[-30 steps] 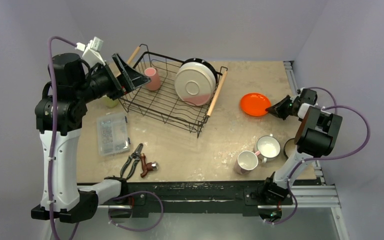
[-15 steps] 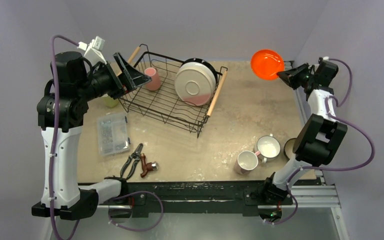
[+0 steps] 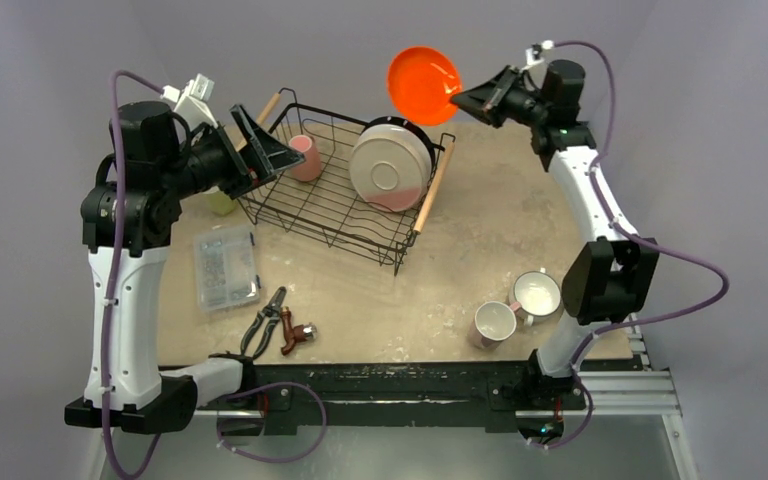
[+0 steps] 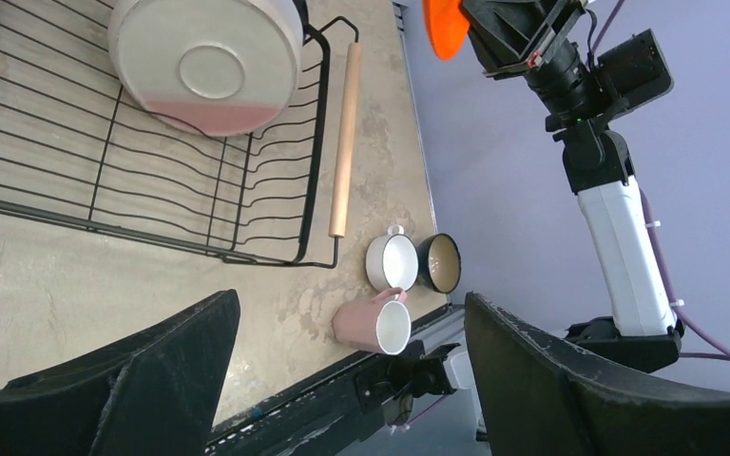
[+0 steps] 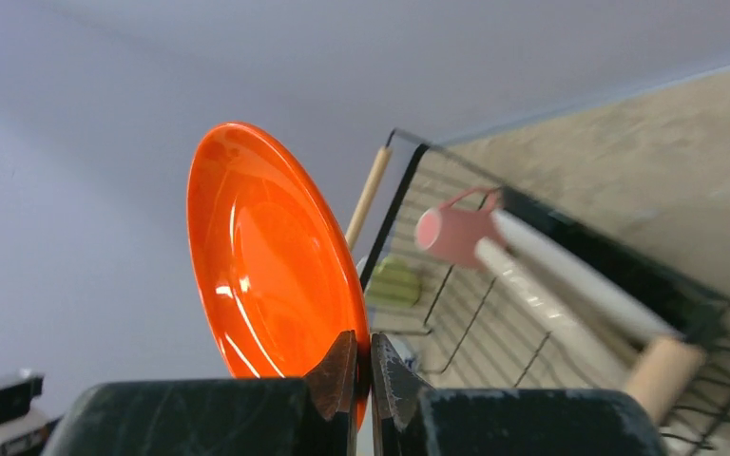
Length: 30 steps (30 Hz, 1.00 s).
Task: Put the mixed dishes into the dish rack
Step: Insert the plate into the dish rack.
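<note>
White arms [image 3: 120, 300], purple cables [image 3: 724, 285], seemingly black jaws.

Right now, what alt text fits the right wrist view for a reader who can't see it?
The right end effector pinches a glossy red plate by its rim, held on edge. Behind it, the black dish rack holds a pink mug and a cream plate.

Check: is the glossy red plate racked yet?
Out: right gripper holds the glossy red plate aloft, clear of the black wire dish rack.

Red plate [image 5: 266, 256] glossy; dish rack [image 3: 335, 205] black wire, wood handles [image 4: 345, 142]; tabletop [image 3: 500, 260] matt.
</note>
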Tool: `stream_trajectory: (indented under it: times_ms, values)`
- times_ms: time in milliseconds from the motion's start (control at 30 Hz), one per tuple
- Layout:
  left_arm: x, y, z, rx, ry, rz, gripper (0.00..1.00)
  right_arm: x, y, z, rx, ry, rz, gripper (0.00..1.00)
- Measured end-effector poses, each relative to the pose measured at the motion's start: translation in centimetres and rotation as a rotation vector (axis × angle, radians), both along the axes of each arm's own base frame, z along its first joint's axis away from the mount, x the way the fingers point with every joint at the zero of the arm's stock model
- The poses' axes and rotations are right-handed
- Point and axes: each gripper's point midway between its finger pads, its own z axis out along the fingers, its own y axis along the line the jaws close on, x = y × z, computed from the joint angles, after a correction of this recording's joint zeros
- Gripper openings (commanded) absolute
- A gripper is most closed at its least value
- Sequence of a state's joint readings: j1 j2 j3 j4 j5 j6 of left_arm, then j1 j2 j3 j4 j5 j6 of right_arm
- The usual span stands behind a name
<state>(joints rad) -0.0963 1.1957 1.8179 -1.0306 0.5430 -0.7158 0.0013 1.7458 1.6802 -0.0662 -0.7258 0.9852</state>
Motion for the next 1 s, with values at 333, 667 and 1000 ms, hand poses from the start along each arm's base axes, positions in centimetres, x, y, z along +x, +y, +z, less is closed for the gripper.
stream_trajectory:
  times_ms: [333, 667, 1000]
  values:
    - [0.4, 0.0, -1.6, -0.017, 0.063, 0.025, 0.88, -4.6, 11.1, -1.4, -0.016, 0.060, 0.289, 0.00]
    - [1.0, -0.2, -2.6, -0.056, 0.113, 0.046, 0.88, -8.9, 16.2, -3.9, -0.098, 0.117, 0.442, 0.00]
    - [2.3, -0.4, -4.5, -0.089, 0.211, 0.069, 0.64, -11.8, 20.0, -2.8, -0.108, 0.087, 0.572, 0.00]
